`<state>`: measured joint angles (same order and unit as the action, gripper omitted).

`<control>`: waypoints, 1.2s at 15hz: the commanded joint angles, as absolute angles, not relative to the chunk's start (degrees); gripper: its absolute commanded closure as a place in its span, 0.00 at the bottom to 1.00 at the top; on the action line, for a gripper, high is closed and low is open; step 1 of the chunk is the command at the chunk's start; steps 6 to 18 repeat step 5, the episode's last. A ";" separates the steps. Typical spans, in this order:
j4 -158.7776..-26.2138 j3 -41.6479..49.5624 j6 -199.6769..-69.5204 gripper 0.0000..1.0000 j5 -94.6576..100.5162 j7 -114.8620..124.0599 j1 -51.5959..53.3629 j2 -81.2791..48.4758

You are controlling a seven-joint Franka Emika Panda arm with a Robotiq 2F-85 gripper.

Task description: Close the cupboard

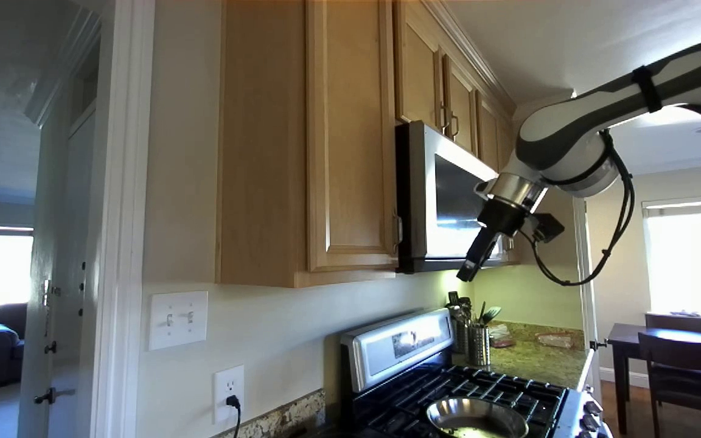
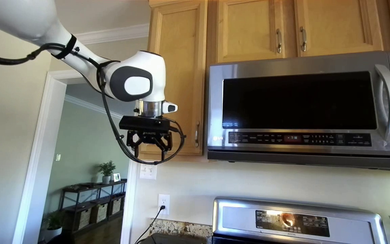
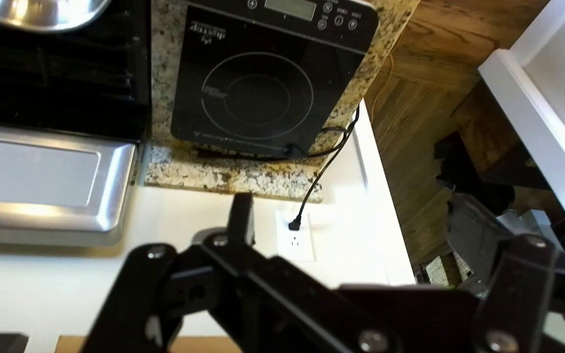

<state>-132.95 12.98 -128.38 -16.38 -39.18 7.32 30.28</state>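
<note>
Cupboard (image 1: 326,140) above worktop (image 3: 165,78) back edge: probably light-swinging, rigid; press door frame (image 2: 200,78) beside handle (image 2: 197,134). Gripper (image 2: 150,154) jaws apart, holding nothing.

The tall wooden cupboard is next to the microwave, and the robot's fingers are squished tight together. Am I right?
Almost! The fingers are not squished together: the wrist view shows them spread wide apart. The rest is right: the tall wooden cupboard is next to the microwave, as both exterior views show.
</note>
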 commanded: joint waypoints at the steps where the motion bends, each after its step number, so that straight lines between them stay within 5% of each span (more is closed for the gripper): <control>1: -139.74 12.29 -127.76 0.00 -16.65 -37.51 5.96 33.98; 18: -138.15 12.72 -128.19 0.00 -16.52 -38.74 6.89 31.50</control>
